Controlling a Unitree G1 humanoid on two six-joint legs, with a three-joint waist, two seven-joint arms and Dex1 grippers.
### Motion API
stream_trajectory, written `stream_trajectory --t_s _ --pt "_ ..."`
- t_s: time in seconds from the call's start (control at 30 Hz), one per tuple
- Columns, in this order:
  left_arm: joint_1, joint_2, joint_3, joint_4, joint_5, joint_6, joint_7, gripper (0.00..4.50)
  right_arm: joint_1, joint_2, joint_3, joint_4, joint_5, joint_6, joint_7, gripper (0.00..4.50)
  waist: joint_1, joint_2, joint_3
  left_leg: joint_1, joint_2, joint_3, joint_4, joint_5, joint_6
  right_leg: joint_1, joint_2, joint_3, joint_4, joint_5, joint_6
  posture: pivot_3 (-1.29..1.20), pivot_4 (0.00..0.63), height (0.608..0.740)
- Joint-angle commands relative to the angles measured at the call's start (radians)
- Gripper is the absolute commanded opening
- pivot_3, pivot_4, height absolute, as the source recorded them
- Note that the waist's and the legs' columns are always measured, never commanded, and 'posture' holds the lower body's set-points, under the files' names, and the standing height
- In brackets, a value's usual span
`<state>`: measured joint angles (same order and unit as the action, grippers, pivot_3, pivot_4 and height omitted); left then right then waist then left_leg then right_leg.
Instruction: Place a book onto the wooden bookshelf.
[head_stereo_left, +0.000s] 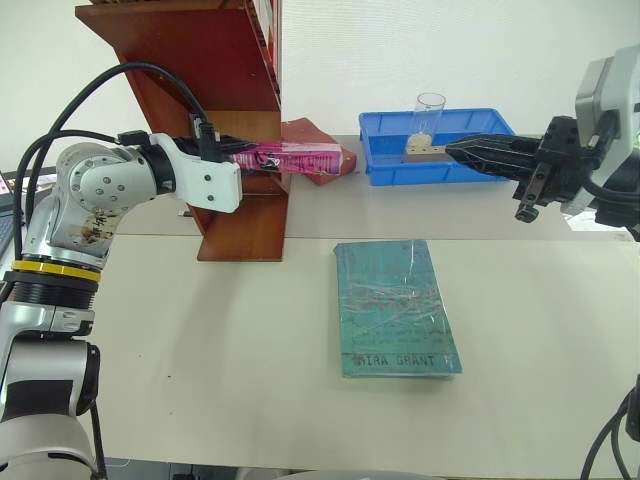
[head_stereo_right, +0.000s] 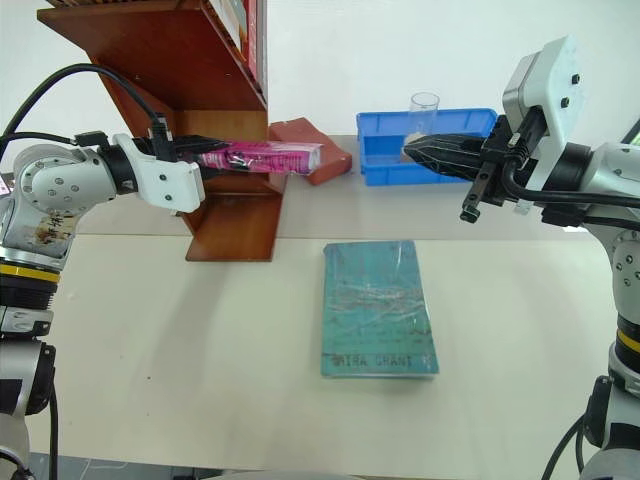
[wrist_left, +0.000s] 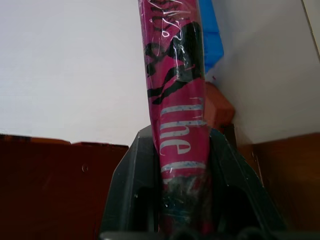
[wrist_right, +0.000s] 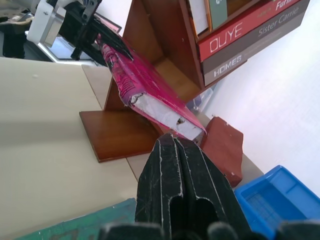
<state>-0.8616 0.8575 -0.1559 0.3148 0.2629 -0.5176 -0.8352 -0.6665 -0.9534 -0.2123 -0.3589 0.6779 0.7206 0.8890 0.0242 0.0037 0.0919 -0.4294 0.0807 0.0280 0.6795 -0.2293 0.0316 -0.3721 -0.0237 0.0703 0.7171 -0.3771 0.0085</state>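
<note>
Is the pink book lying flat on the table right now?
No, the pink book is held up in the air by the left gripper, beside the wooden bookshelf.

Place: I seem to stand in a lab or test room arranged like a small office.
Walls: bare white behind my counter (head_stereo_left: 200, 380).
Furniture: a wooden bookshelf (head_stereo_left: 215, 60) holding a few titles.
Props: a blue plastic tray (head_stereo_left: 470, 165) with a clear cup (head_stereo_left: 431, 108).
Edge: monitor-like equipment (wrist_right: 60, 47) beyond the counter.
</note>
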Motion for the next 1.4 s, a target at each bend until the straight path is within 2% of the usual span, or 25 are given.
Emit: stream_trajectory --t_s 0.03,0.57,0.63,0.67,0.83,1.03,1.13,1.3,1.4 --pt "0.016 0.033 0.039 -0.023 -0.028 0.064 -0.015 0.64 -0.053 0.006 -0.005 0.008 -0.01 -0.038 -0.001 0.0 -0.003 0.0 0.0 0.0 0.0 0.0 0.0 0.0 0.0 0.0 0.0 0.0 0.0 0.0 0.0 0.0 0.15 0.637" --pt "0.023 0.079 0.071 0.036 -0.071 0.128 -0.027 0.64 -0.046 0.03 0.006 0.008 -0.027 -0.05 0.005 0.0 -0.013 0.001 0.0 0.002 0.003 0.001 -0.002 0.0 0.0 0.0 0.002 -0.001 0.002 0.0 0.0 0.0 0.15 0.637" --pt "0.028 0.076 0.082 0.032 -0.103 0.155 -0.042 1.74 -0.041 0.031 0.005 0.007 -0.028 -0.051 0.006 0.0 -0.014 0.001 0.0 0.003 0.003 0.001 -0.002 0.0 0.0 0.0 0.002 -0.001 0.002 0.0 0.0 0.0 0.15 0.637" --pt "0.031 0.078 0.083 0.026 -0.117 0.17 -0.057 2.06 -0.038 0.031 0.003 0.007 -0.028 -0.053 0.008 0.0 -0.014 0.001 0.0 0.003 0.004 0.001 -0.002 0.0 0.0 0.0 0.002 -0.001 0.002 0.0 0.0 0.0 0.15 0.637" --pt "0.043 0.098 0.1 0.001 -0.137 0.177 -0.08 4.46 -0.027 0.027 -0.002 0.018 -0.032 -0.065 0.018 0.0 -0.012 0.001 -0.001 0.003 0.004 0.002 -0.002 0.0 0.0 0.0 0.002 -0.002 0.002 0.0 0.0 0.0 0.15 0.637" --pt "0.105 0.151 0.177 -0.079 -0.22 0.222 -0.115 4.46 -0.023 0.024 -0.002 0.031 -0.044 -0.08 0.032 0.0 -0.012 0.002 -0.001 0.004 0.004 0.002 -0.002 0.0 0.0 -0.003 0.002 -0.002 0.002 0.0 -0.001 0.0 0.15 0.637" --pt "0.135 0.163 0.253 -0.137 -0.313 0.327 -0.127 4.46 -0.026 0.022 0.0 0.042 -0.05 -0.089 0.04 0.0 -0.012 0.002 -0.002 0.004 0.004 0.002 -0.002 0.0 0.0 -0.004 0.002 -0.002 0.002 0.0 -0.001 0.0 0.15 0.637" --pt "0.282 0.203 0.427 -0.375 -0.613 0.847 -0.173 4.46 -0.008 -0.034 0.025 0.095 -0.11 -0.153 0.129 0.0 -0.014 0.001 -0.001 0.004 0.004 0.002 -0.002 0.0 0.0 -0.005 0.002 -0.002 0.002 0.0 0.0 0.0 0.15 0.637" --pt "0.44 0.22 0.513 -0.549 -0.756 1.047 -0.21 4.46 0.009 -0.089 0.047 0.136 -0.142 -0.198 0.217 0.0 -0.014 0.0 0.0 0.006 0.004 0.003 -0.003 0.0 0.0 -0.004 0.001 -0.003 0.002 -0.001 0.001 0.0 0.15 0.637"
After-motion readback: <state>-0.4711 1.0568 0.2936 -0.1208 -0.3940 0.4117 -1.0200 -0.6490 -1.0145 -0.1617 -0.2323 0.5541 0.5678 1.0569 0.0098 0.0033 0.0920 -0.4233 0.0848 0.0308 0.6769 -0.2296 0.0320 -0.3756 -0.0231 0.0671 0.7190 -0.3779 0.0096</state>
